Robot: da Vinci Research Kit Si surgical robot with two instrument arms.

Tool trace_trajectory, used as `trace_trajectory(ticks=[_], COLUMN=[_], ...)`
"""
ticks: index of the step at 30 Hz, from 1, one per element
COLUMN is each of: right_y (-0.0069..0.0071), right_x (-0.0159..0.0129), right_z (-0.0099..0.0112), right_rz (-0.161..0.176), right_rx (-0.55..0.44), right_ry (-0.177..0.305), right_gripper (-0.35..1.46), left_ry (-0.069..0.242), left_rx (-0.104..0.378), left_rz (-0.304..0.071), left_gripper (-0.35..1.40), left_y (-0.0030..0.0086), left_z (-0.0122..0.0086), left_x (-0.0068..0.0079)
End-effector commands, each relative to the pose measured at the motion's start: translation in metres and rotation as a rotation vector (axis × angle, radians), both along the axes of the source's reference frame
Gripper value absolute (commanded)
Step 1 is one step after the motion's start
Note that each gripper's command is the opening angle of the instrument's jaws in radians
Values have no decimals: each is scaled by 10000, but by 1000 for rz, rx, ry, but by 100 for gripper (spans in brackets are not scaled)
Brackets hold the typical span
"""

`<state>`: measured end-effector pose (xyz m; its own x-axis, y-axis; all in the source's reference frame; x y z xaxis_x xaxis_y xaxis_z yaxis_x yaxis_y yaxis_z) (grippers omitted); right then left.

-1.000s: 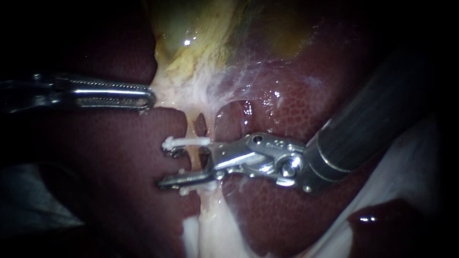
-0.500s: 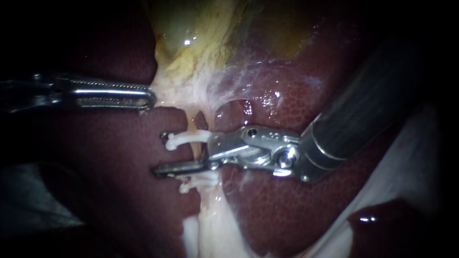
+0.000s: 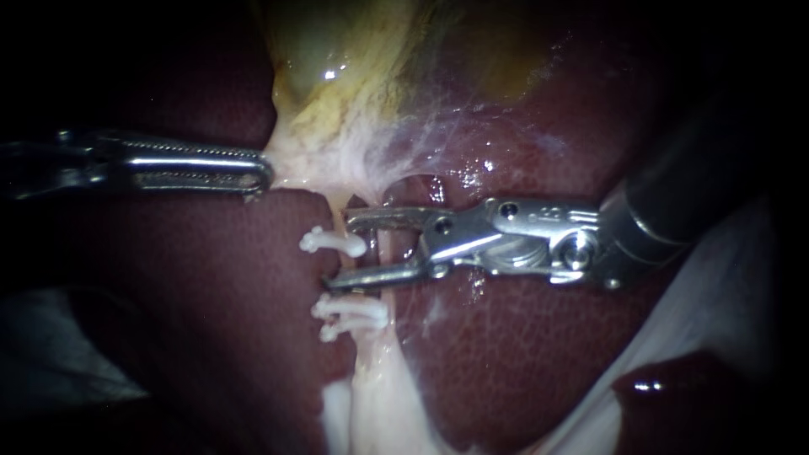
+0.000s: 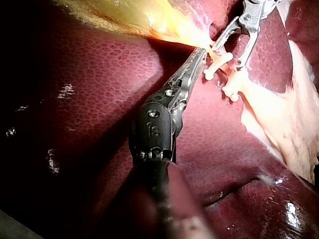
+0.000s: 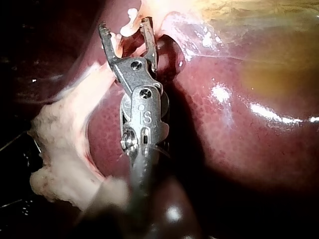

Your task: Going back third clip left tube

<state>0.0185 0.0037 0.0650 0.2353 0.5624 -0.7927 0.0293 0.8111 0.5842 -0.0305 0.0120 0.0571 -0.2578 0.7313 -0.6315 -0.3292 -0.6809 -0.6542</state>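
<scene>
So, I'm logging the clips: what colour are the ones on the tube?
White. The clips stand out best against the dark liver in the endoscope view.

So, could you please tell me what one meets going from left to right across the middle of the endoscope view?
Left instrument → upper white clip → right instrument's shaft.

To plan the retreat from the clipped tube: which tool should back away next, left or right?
Likely right. The right tool stands open around the tube, gripping nothing, so it can withdraw. The left tool is shut on tissue below the gallbladder and should hold.
</scene>
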Motion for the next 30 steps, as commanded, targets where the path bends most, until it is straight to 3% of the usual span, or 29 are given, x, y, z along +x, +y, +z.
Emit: trace_trajectory(ticks=[1,5,11,19,30], right_y=[0,-3,-4,1,7], right_x=[-2,-15,-41,-88,-129], right_z=[-2,-14,-46,-88,-102], right_rz=[-4,-35,-88,-119,-132], right_rx=[-4,-48,-159,-216,-217], right_ry=[1,-8,-60,-87,-78], right_gripper=[50,50,50,50,50], left_ry=[0,0,0,0,-1], left_rx=[0,0,0,0,0], left_rz=[0,1,0,1,1], left_gripper=[-35,-35,-35,-35,-35], left_y=[0,0,0,0,0], left_z=[0,0,0,0,0], left_x=[0,1,1,1,1])
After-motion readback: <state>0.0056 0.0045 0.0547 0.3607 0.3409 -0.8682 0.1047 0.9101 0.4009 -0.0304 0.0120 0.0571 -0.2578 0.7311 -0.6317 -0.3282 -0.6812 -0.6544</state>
